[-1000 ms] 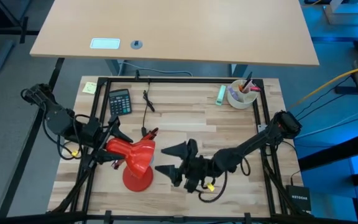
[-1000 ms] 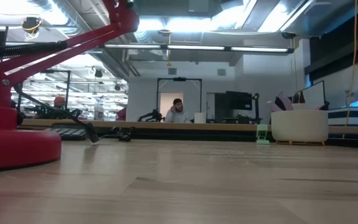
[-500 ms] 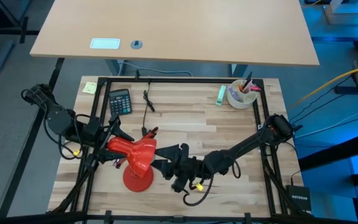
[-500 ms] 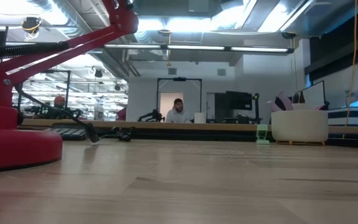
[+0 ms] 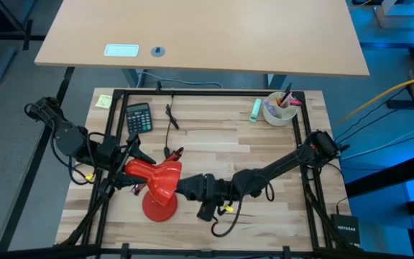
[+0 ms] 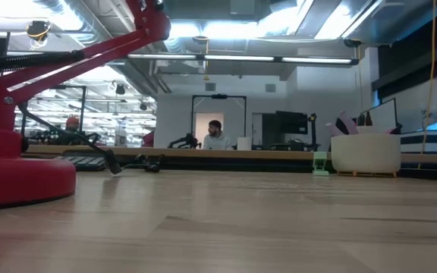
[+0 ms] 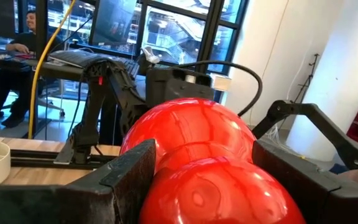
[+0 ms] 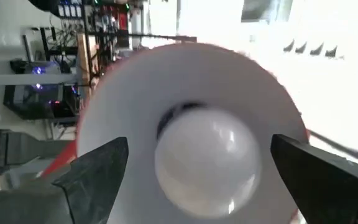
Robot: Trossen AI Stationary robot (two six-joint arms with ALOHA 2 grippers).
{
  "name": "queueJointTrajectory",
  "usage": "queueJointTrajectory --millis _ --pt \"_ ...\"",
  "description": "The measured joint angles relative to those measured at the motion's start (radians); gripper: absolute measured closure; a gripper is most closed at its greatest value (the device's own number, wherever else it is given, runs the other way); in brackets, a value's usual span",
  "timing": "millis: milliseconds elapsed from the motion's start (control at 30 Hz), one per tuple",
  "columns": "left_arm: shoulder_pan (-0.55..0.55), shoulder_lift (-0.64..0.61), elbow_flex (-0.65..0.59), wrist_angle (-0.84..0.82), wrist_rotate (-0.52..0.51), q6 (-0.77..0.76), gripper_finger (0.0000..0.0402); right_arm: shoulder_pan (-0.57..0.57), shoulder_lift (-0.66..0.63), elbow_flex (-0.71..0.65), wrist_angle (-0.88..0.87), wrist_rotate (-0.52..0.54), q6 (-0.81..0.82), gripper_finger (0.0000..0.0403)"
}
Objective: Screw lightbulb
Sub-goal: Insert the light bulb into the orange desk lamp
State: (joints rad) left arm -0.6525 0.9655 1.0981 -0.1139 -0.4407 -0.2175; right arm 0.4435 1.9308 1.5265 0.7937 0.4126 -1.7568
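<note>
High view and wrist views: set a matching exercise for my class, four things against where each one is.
Things:
1. lightbulb
2. left gripper
3. calculator
4. white cup

Places:
A. far right corner of the table
B. inside the red lamp's shade, right gripper at its mouth
C. far left part of the table
D. fingers on either side of the red lamp's shade

Pairs: 1-B, 2-D, 3-C, 4-A

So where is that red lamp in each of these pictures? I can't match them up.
High view: the red lamp sits at lower left of the table, between both grippers.
Low view: its base and slanted arm fill the left edge.
Left wrist view: the shade's red back fills the middle.
Right wrist view: the shade's white inside rings the lightbulb.
Shared landmark: the lamp shade.
</note>
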Motion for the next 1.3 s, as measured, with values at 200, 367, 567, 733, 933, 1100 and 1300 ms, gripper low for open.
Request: queueJointTrajectory --millis 200,367,567,733,933,1100,1300 --pt "0.000 0.008 0.000 0.001 0.000 -0.012 0.0149 -0.026 0.000 0.000 -0.002 -0.040 -0.057 0.0006" --pt "0.000 0.010 0.000 0.001 0.000 -0.014 0.0149 -0.034 0.000 0.000 -0.002 -0.043 -0.059 0.0026" --pt "0.000 0.010 0.000 0.000 0.005 -0.013 0.0149 -0.032 0.000 0.000 -0.006 -0.078 -0.055 0.0080" --pt "0.000 0.010 -0.001 -0.001 0.008 -0.015 0.0149 -0.032 0.000 0.000 -0.007 -0.084 -0.050 0.0109" --pt "0.000 0.010 -0.001 -0.003 0.011 -0.016 0.0149 -0.032 0.000 0.000 -0.009 -0.086 -0.030 0.0113" --pt "0.000 0.010 -0.001 -0.004 0.011 -0.018 0.0149 -0.032 0.003 0.026 -0.035 -0.093 0.011 0.0092" --pt "0.000 0.010 -0.001 -0.002 0.007 -0.021 0.0149 -0.031 0.041 0.107 -0.103 -0.081 0.006 0.0078"
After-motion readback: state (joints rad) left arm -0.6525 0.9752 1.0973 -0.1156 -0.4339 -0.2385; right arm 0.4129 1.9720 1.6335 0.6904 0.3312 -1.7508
